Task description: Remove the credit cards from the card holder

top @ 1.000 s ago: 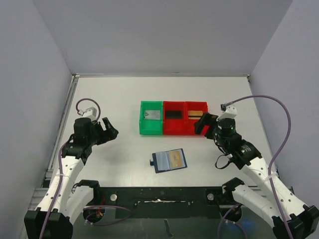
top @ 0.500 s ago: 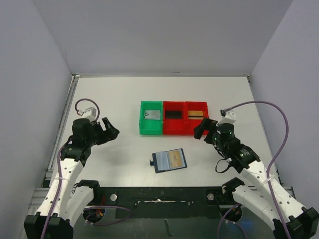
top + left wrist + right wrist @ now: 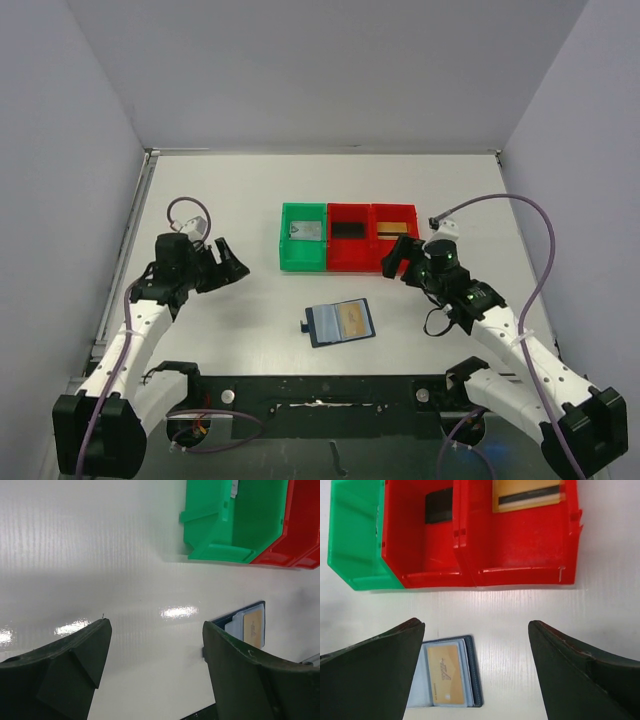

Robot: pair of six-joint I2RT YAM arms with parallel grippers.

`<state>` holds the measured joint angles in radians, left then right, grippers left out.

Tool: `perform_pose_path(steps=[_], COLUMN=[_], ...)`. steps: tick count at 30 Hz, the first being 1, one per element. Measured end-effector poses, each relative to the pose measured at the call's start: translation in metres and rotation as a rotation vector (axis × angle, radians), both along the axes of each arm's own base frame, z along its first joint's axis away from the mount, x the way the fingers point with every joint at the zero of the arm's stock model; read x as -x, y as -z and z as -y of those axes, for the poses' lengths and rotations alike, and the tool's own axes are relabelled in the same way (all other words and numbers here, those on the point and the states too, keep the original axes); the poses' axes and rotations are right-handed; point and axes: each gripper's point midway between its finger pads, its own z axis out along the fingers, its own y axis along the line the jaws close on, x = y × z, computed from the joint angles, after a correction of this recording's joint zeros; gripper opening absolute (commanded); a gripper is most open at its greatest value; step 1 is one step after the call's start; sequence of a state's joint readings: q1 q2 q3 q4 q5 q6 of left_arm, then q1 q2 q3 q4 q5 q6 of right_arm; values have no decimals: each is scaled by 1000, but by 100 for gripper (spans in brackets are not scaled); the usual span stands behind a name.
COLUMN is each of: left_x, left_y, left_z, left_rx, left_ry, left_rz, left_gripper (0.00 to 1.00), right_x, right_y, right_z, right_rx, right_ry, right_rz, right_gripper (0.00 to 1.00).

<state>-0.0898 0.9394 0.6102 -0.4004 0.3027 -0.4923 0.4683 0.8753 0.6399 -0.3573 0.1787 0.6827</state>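
Note:
The navy card holder lies open on the table in front of the trays, with a gold-orange card in its clear pocket. It also shows in the right wrist view and the left wrist view. A silver-grey card lies in the green tray, a black card in the middle red tray, and a gold striped card in the right red tray. My left gripper is open and empty, well to the left of the holder. My right gripper is open and empty, just in front of the right red tray.
The green tray and two red trays stand side by side mid-table. Walls enclose the table on the left, back and right. The arm bases and a black rail run along the near edge.
My right gripper has moved down, staying near the right red tray. My left gripper has shifted right and slightly nearer. The holder and the cards have not moved.

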Motion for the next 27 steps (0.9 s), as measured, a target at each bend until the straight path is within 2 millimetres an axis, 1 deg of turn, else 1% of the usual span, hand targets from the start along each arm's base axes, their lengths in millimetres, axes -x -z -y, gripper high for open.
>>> perform_pose_path(steps=[3, 5, 6, 8, 10, 12, 13, 14, 16, 18, 20, 23, 27], left_x=[3, 3, 1, 3, 11, 26, 37, 45, 59, 64, 66, 68, 72], left_y=[2, -3, -8, -14, -17, -20, -22, -23, -21, -13, -3, 14, 31], left_z=[8, 14, 20, 36, 64, 98, 118, 133, 155, 168, 178, 192, 207], left_rx=[31, 64, 87, 132, 171, 198, 206, 215, 220, 221, 218, 216, 222], left_ry=[35, 52, 63, 96, 153, 235, 283, 319, 367, 377, 373, 368, 368], left_rz=[-23, -7, 17, 55, 76, 84, 85, 89, 81, 58, 29, -17, -64], left_gripper=[61, 59, 58, 58, 58, 56, 55, 54, 54, 52, 52, 51, 49], right_x=[4, 12, 18, 33, 47, 55, 57, 58, 57, 57, 57, 60, 65], right_y=[26, 49, 59, 76, 85, 83, 78, 71, 56, 49, 50, 60, 73], right_z=[-12, -23, -28, -35, -40, -43, -46, -49, -55, -60, -64, -71, -80], right_rx=[-38, -68, -88, -127, -150, -164, -179, -196, -239, -281, -306, -314, -305], right_ry=[-62, -116, -145, -190, -228, -253, -267, -276, -299, -306, -307, -314, -336], right_rz=[-57, -110, -134, -177, -213, -211, -193, -169, -112, -81, -82, -129, -181], right_gripper=[75, 68, 67, 65, 62, 57, 52, 49, 47, 45, 43, 42, 38])
